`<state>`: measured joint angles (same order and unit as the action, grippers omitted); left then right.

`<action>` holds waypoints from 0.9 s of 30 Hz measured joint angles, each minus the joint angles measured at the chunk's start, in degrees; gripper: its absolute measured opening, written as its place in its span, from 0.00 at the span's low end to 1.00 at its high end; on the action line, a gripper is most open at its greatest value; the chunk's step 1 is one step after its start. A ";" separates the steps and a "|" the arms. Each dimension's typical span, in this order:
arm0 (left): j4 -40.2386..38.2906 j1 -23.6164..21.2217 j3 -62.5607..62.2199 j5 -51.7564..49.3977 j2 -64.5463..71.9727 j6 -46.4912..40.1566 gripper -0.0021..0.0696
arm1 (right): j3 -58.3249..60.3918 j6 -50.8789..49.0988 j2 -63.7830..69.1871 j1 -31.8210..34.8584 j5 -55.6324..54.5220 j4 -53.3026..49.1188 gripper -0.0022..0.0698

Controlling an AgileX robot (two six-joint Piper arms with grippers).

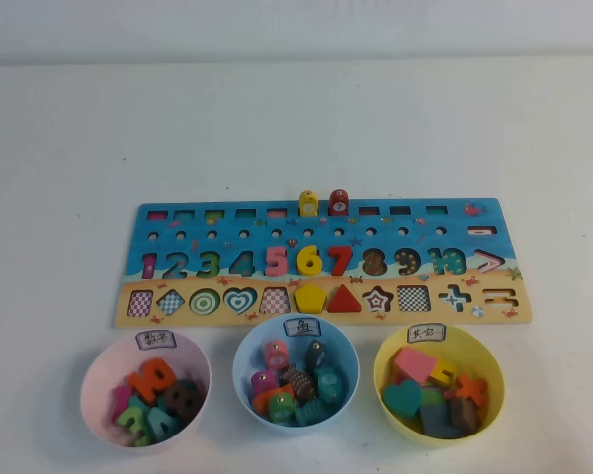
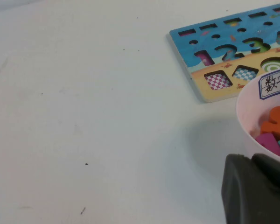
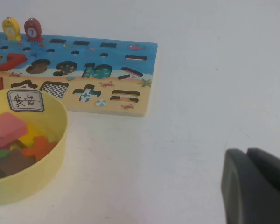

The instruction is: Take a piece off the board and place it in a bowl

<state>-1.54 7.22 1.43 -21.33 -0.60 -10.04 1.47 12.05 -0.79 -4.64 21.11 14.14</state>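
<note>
Two fish stand at the board's (image 1: 128,257) far edge; my target, the red piece (image 1: 339,202), is just beside the yellow fish (image 1: 308,203). The blue bowl (image 1: 245,348) lies near the board's front. My left gripper (image 2: 256,191) and right gripper (image 3: 256,186) are parked; I cannot tell their spread. I'd descend squarely, pinching only red.

High view: you look down from robot's side, whole board (image 1: 321,263) across middle, three bowls nearer you.

Left wrist view: low, close to table, near-left of scene, facing far-right; catches board's left end and pink bowl (image 2: 246,122); left gripper (image 2: 254,191) dark at frame edge.

Right wrist view: low, near-right, facing far-left; catches board's right end, yellow bowl (image 3: 46,158), right gripper (image 3: 256,186).
</note>
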 joint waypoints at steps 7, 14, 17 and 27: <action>0.00 0.00 0.00 0.00 0.00 0.00 0.02 | 0.00 0.00 0.00 0.00 0.00 0.00 0.01; 0.00 0.00 0.00 0.00 0.00 0.00 0.02 | 0.00 0.00 0.00 0.00 0.00 0.12 0.01; 0.00 0.00 0.00 0.00 0.00 0.00 0.02 | 0.00 0.00 0.00 0.00 0.00 1.42 0.01; 0.00 0.00 0.00 -0.10 0.00 0.00 0.02 | 0.00 0.00 0.00 0.00 -0.34 4.77 0.01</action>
<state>-1.54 7.22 1.43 -21.43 -0.60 -10.04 1.47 12.05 -0.79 -4.64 20.77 18.91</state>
